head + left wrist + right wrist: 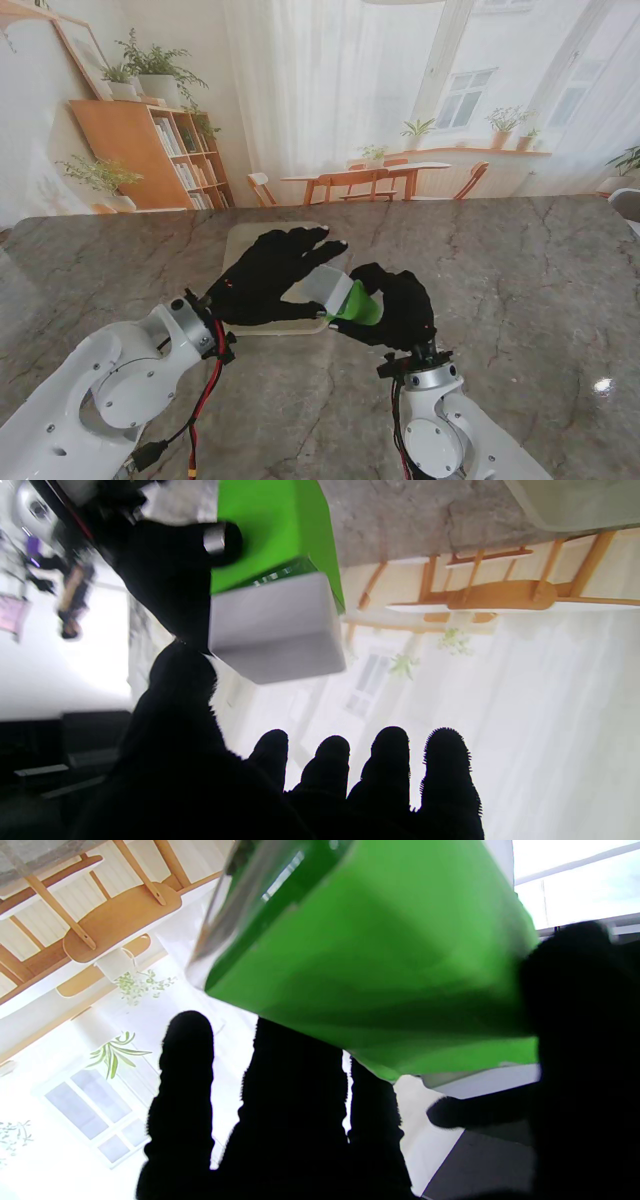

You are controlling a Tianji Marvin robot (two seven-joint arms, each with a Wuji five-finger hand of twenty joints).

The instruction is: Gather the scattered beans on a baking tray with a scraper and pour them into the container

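A marble tabletop point(520, 290) seen from above, with two white robot arms rising from the near edge, each ending in a black-gloved five-finger hand. One pale baking tray point(245, 245) lies flat near the middle of the tabletop, toward the far edge. The left hand point(265, 275) hovers over the tray, fingers spread, palm down. The right hand point(400, 305) sits just beside the tray's near right corner and is wrapped around one container point(345, 297) with a green body and a white end.

In the left wrist view, the container's white end point(277, 625) sits close to the left thumb point(182, 680), with the four other fingers extended and apart; whether the thumb touches it cannot be told. That hand appears loose, gripping nothing firmly. In the right wrist view the green body point(370, 950) fills the frame with dark fingers point(295, 1080) curled around it.

No beans can be made out on the tray, and the container is visible in every view.

The step in hand seems to be holding the container up in the right hand while the left hand comes to take hold. The next move likely calls for closing the left hand on the container.
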